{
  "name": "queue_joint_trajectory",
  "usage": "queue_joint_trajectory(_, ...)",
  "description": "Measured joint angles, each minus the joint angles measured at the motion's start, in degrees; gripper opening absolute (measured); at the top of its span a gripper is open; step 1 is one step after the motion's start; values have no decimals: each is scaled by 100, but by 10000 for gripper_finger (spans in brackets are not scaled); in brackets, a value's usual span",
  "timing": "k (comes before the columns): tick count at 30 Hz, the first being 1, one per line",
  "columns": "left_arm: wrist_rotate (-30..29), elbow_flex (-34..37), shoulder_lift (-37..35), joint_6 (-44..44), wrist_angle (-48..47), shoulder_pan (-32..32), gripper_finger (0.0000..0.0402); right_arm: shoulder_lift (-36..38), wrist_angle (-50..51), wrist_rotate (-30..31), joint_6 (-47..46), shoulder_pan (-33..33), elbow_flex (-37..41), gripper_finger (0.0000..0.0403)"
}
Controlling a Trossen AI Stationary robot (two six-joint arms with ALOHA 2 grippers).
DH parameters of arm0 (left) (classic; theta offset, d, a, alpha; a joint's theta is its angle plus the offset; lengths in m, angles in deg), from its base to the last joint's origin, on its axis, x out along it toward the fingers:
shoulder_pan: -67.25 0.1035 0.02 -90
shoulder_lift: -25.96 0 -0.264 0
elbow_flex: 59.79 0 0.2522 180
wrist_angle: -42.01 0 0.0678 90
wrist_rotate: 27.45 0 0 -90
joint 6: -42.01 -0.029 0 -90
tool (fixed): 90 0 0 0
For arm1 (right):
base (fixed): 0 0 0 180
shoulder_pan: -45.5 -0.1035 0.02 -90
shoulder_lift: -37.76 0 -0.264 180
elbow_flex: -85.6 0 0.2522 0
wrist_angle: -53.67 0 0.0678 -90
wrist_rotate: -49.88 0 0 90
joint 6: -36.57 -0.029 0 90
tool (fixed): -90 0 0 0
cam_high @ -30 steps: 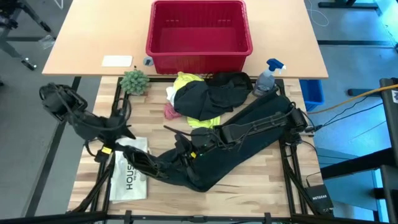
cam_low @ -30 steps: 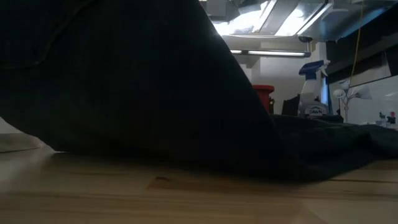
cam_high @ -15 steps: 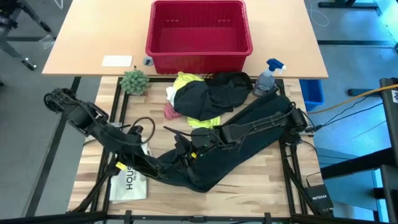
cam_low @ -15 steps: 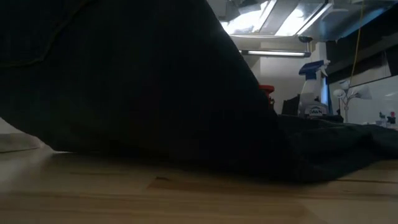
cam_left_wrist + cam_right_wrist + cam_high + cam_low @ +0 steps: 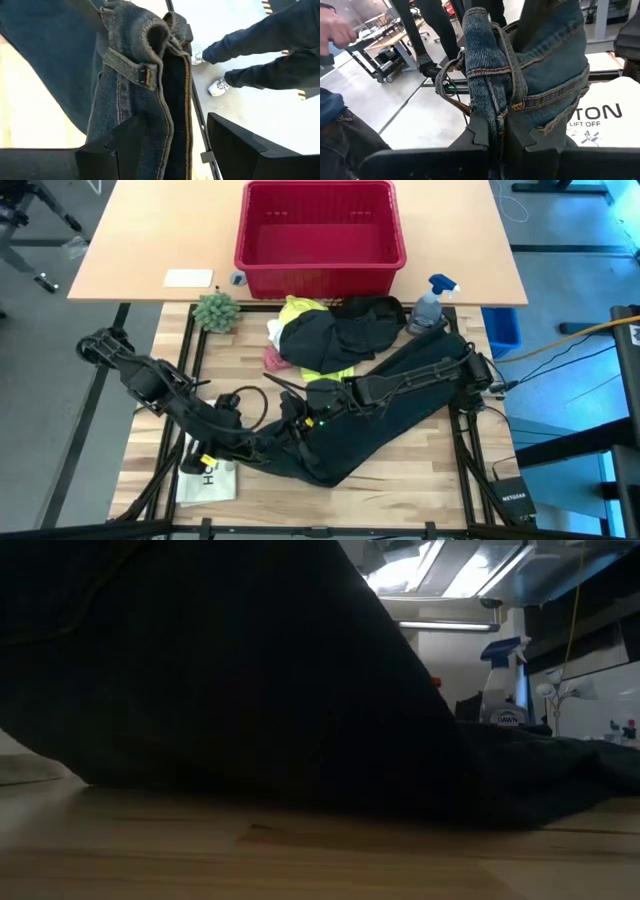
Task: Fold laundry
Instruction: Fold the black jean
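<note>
Trousers, dark denim, are laid on a diagonal over the wooden table: legs toward the far right corner, waistband bunched at the near middle. The long axis runs from the spray bottle down to the printed white item. Behind them a heap of the remaining laundry is seen: yellow T-shirt under a dark garment, pink cloth and white cloth at its left edge, all just in front of the red basket.

The right gripper is clamped shut on the waistband, a fold of denim and a belt loop pinched between its fingers; it is judged the nearer arm, already on the cloth. The left gripper is brought in from the left with jaws spread wide either side of a hanging waistband edge, nothing yet gripped. The coming move is judged to turn on this: the free waistband corner lies straight ahead between the left fingers, so a closing there would give two holds along the band.

Writing readable: "TON" and "LIFT OFF" on the white item in the right wrist view; "DAWN" on the spray bottle in the low view; "NETGEAR", faintly, on a box at the near right
</note>
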Motion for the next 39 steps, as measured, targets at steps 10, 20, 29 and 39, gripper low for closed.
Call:
queue_joint_trajectory(10,-775,-7,56,61,-226,-27,205,0,-539,-331,-286,34,-2,18)
queue_joint_trajectory(20,-1560,-9,233,241,-440,-44,156,17,-679,-487,-310,33,-1,18)
queue_joint_trajectory(29,-1830,-10,245,705,-509,-83,8,50,-450,-9,-440,89,-10,80)
queue_joint_trajectory(39,-2130,-402,243,1523,-1091,-806,5,249,-165,-596,-941,292,-17,209)
